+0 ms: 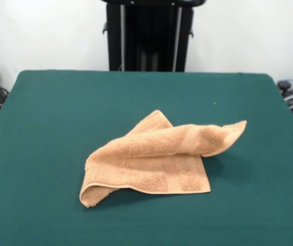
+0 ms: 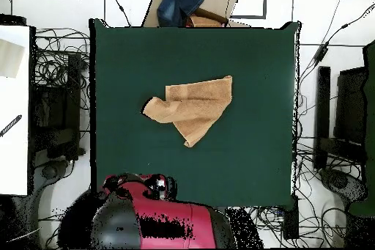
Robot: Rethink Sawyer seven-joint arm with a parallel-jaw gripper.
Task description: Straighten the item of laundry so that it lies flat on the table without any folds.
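- The robot arm [image 2: 157,225] is drawn back at its own edge of the table [image 2: 249,159]; in the overhead view its red and black body sits folded there, clear of the cloth.
- The end effector cannot be picked out clearly in either view, so its opening cannot be told, but it holds nothing.
- The towel [image 1: 156,159] lies near the middle of the green table, crumpled: one layer is folded over another, with a corner pointing out to one side and a curled edge at the opposite end.
- Cables [image 2: 58,64] and a blue cloth on a cardboard box [image 2: 183,1] lie off the table, none touching the towel.
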